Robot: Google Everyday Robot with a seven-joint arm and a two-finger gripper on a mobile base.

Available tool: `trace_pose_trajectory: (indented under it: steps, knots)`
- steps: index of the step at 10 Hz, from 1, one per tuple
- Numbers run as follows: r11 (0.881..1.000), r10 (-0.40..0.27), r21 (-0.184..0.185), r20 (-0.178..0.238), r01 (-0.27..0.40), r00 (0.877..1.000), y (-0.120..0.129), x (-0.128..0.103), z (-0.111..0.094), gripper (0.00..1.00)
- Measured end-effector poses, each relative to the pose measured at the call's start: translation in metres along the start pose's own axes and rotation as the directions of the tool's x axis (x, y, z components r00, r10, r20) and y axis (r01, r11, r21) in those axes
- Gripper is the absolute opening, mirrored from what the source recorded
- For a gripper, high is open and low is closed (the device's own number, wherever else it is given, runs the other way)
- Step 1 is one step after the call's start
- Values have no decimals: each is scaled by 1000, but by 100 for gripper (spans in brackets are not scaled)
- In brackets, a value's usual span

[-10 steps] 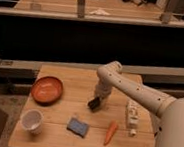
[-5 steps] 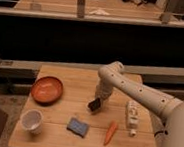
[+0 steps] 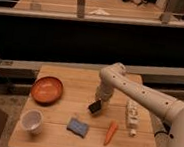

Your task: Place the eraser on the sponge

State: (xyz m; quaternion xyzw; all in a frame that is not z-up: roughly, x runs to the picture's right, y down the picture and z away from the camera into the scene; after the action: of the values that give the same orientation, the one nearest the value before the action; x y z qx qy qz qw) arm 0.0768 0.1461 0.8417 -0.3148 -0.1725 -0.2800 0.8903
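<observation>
My end effector hangs over the middle of the tabletop, pointed down and clamped on the eraser. The black block sits tilted at the tip rather than flat on the wood, which suggests a grip and not mere contact. The sponge lies flat nearer the front edge, below and slightly left of the eraser, apart from it, its top bare to receive the block. The carrot lies to the sponge's right, outside the direct path between them.
</observation>
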Motion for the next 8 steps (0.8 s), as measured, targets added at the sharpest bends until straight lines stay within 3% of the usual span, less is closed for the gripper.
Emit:
trace_pose_trajectory:
  steps: [8]
  knots:
    - [1000,-5,-3,20,5,1000,9,-21,-6,11]
